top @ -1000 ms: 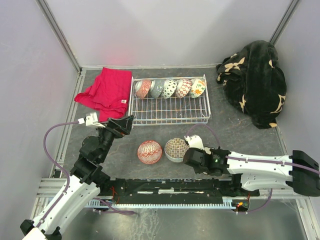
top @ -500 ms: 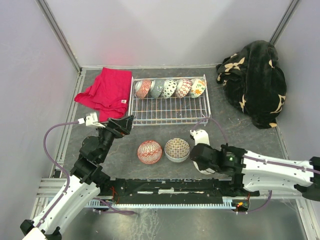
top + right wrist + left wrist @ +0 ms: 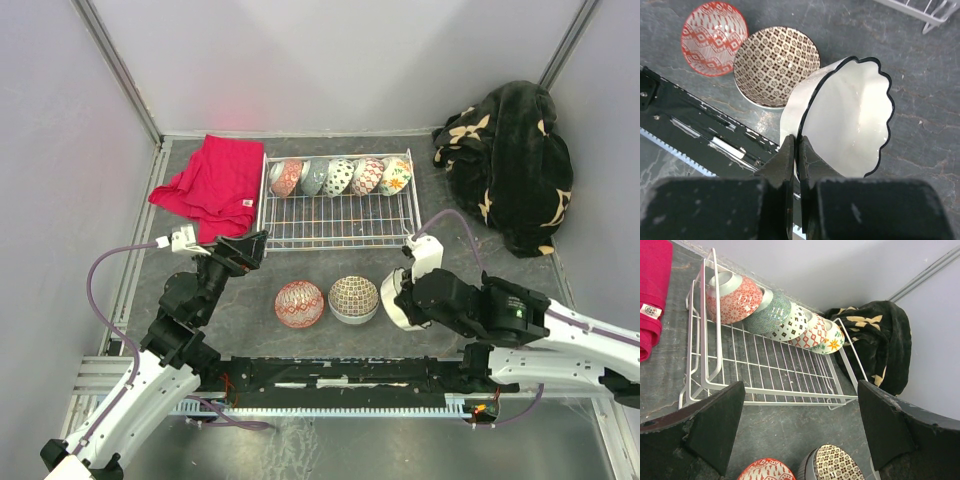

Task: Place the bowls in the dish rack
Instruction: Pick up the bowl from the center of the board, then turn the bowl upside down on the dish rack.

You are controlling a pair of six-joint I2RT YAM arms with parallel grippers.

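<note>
right fingers (image 3: pixel 785 156) pinch the rim of the white scalloped bowl (image 3: pixel 850 120), tipped on edge — left fingers (image 3: pixel 715 425) spread wide, empty, facing the dish rack (image 3: pixel 340 225).

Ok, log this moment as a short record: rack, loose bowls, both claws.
dish rack: five bowls standing on edge in a row along its far side
loose: red-patterned bowl and brown-patterned bowl, side by side in front of the rack
right claw: shut on the rim of the white scalloped bowl, which is tilted on edge
left claw: open, holding nothing, facing the rack
</note>
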